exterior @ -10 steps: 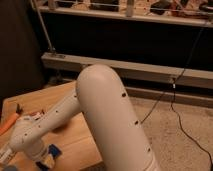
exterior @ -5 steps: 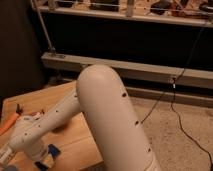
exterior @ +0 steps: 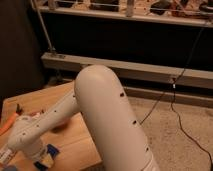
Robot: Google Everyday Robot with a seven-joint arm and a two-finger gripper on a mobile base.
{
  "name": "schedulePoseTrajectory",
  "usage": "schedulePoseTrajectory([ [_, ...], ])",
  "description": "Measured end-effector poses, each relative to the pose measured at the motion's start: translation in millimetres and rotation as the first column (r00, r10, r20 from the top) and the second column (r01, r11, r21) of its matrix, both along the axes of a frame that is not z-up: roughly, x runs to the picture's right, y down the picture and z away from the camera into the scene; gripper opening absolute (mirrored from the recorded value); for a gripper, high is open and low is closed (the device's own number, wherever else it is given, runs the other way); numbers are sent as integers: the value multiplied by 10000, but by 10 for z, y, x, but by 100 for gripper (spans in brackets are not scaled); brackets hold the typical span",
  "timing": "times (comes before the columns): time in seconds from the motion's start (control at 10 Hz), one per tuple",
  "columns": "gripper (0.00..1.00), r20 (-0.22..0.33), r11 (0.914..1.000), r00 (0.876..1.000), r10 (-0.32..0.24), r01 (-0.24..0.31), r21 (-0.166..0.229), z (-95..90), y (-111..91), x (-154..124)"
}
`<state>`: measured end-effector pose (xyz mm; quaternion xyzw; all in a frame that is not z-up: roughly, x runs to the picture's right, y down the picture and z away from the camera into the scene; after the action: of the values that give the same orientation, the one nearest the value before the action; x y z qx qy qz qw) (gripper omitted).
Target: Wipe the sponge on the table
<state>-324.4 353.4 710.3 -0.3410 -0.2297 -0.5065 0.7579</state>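
Sponge (exterior: pixel 51 150), bright blue, sits on the wooden counter (exterior: pixel 71 143) at its near-left corner, apparently held in your lowered gripper (exterior: pixel 41 160); you seem at the wiping stage, needing flat, steady pressure.

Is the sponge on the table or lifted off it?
On the table, apparently: the sponge lies against the table top at lower left, under the tool, which hides part of it. Exact contact: cannot tell.

Wht hand (exterior: pixel 36 155) low-left gripping blue sponge (exterior: pixel 51 150), lt plank-grain wood table (exterior: pixel 75 142).
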Motion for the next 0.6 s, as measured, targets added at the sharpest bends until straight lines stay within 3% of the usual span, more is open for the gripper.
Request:
schedulePoseTrajectory([
  [0.4,37,525,9962,9950,-850,858,-142,46,80,-368],
  [0.6,37,790,9932,9901,-1158,1160,24,115,-11,-595],
])
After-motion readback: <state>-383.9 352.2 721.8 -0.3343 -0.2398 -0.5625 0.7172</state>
